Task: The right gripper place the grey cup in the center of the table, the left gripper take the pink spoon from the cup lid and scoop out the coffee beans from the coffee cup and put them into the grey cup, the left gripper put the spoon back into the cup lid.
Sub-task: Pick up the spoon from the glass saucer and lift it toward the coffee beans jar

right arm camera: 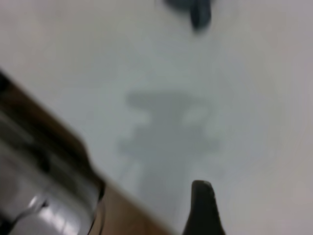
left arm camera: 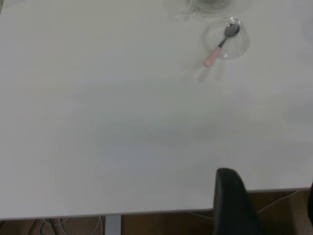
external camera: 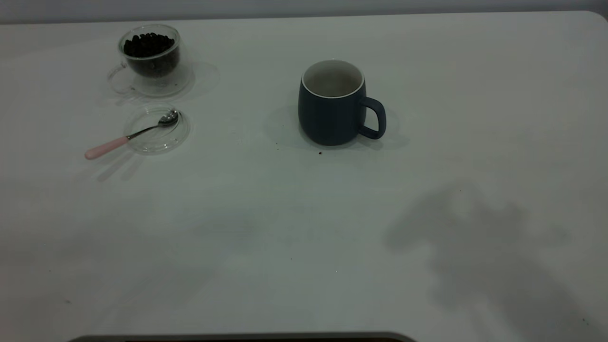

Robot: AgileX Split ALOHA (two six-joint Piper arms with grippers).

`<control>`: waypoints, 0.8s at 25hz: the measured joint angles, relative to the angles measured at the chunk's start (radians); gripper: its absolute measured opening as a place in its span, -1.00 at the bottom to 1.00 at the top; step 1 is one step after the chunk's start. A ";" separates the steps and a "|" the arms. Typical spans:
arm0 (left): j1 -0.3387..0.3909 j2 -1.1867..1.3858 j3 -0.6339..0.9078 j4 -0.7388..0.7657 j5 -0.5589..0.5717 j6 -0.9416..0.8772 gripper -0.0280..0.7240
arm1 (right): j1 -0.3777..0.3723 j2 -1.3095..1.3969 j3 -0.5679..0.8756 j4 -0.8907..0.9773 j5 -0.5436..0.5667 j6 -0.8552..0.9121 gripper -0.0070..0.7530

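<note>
Lying with metal bowl inside the flat clear glass lid, pale pink handle out over the rim: small pink-handled spoon, toward the far left corner of the white counter. Long axis slanted, handle end pointing at the near left edge. Clear double-walled glass cup of dark coffee beans just behind the lid. Dark blue-grey matte mug already mid-counter, handle toward the right edge. Left claw at the near edge, well apart from spoon, nearer arm to it; part open. Right claw likewise near edge; mostly open. Next, probably: left reach to handle.
</note>
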 joint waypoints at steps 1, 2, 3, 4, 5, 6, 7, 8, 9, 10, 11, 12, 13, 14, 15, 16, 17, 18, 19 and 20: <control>0.000 0.000 0.000 0.000 0.000 0.000 0.20 | 0.000 -0.015 0.000 -0.006 0.030 0.023 0.57; 0.000 0.000 0.000 0.000 0.000 0.000 0.20 | 0.000 -0.030 0.004 -0.016 0.045 0.044 0.57; 0.000 0.000 0.000 0.000 0.000 0.000 0.20 | 0.000 -0.047 0.012 -0.028 0.049 0.055 0.57; 0.000 0.000 0.000 0.000 0.000 0.000 0.20 | 0.000 -0.063 0.025 -0.036 0.051 0.061 0.57; 0.000 0.000 0.000 0.000 0.000 0.000 0.20 | 0.000 -0.078 0.042 -0.042 0.054 0.064 0.57; 0.000 0.000 0.000 0.000 0.000 0.000 0.20 | 0.000 -0.097 0.065 -0.045 0.054 0.065 0.57; 0.000 0.000 0.000 0.000 0.000 0.000 0.20 | 0.000 -0.118 0.089 -0.045 0.054 0.068 0.57; 0.000 0.000 0.000 0.000 0.000 0.000 0.20 | 0.000 -0.139 0.124 -0.045 0.054 0.070 0.57; 0.000 0.000 0.000 0.000 0.000 0.000 0.20 | 0.000 -0.166 0.164 -0.040 0.054 0.074 0.57; 0.000 0.000 0.000 0.000 0.000 0.000 0.20 | 0.000 -0.197 0.200 -0.031 0.054 0.077 0.57; 0.000 0.000 0.000 0.000 0.000 0.000 0.20 | 0.000 -0.232 0.254 -0.018 0.055 0.079 0.57; 0.000 0.000 0.000 0.000 0.000 0.000 0.20 | 0.000 -0.262 0.291 -0.007 0.057 0.083 0.57; 0.000 0.000 0.000 0.000 0.000 0.000 0.20 | 0.000 -0.299 0.333 0.007 0.058 0.092 0.57; 0.000 0.000 0.000 0.000 0.000 0.000 0.20 | 0.000 -0.337 0.366 0.019 0.059 0.105 0.57; 0.000 0.000 0.000 0.000 0.000 0.000 0.20 | 0.000 -0.370 0.402 0.025 0.059 0.119 0.57; 0.000 0.000 0.000 0.000 0.000 -0.001 0.20 | -0.004 -0.412 0.436 0.031 0.059 0.134 0.57; 0.000 0.000 0.000 0.000 0.000 -0.001 0.20 | -0.019 -0.466 0.462 0.037 0.060 0.144 0.57; 0.000 0.000 0.000 0.000 0.000 -0.001 0.20 | -0.039 -0.507 0.490 0.040 0.058 0.149 0.57; 0.000 0.000 0.000 0.000 0.000 -0.001 0.20 | -0.068 -0.552 0.518 0.040 0.055 0.151 0.57; 0.000 0.000 0.000 0.000 0.000 -0.001 0.20 | -0.101 -0.607 0.543 0.039 0.046 0.153 0.57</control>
